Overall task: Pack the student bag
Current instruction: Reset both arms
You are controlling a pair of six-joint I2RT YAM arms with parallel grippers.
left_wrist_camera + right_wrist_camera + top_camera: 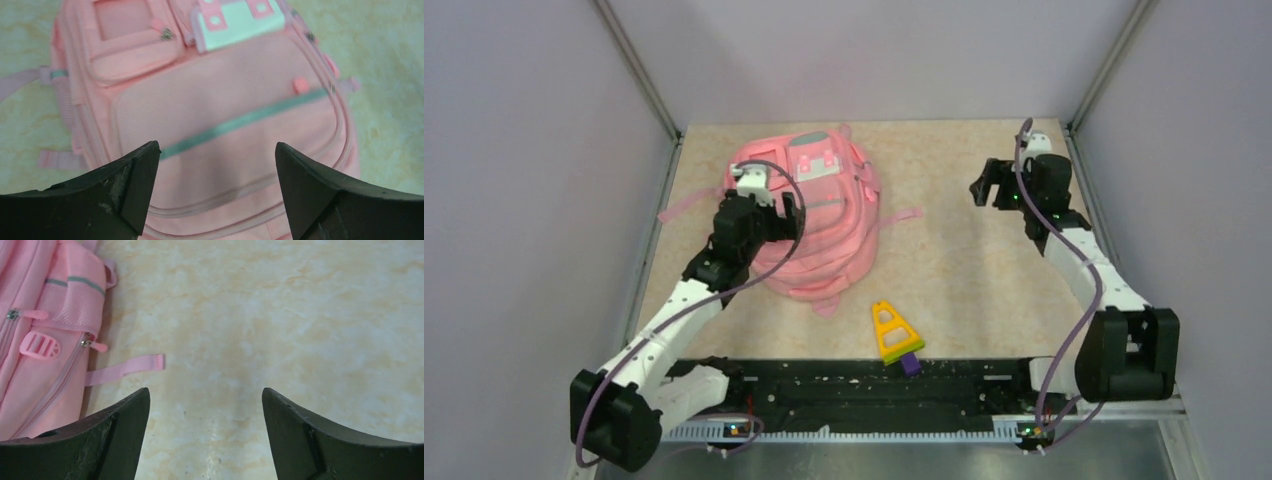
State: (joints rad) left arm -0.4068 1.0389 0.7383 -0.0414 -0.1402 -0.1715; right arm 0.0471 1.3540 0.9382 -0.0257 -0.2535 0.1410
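Observation:
The pink student bag [829, 215] lies flat on the table at the back left, front pockets up, zippers closed. In the left wrist view it [225, 100] fills most of the frame, with a grey-green zipper line across the big pocket. My left gripper [789, 205] hangs open and empty just above the bag's front; its midpoint in the wrist view [217, 150] is over the pocket. My right gripper [986, 185] is open and empty above bare table, right of the bag; its wrist view [206, 392] shows the bag's side [35, 340] and a strap [125, 367] at left.
A yellow-orange triangular ruler [894, 332] with a purple object [910, 364] under its near end lies near the front edge. Grey walls enclose the table on three sides. A black rail [864, 385] runs along the near edge between the arm bases.

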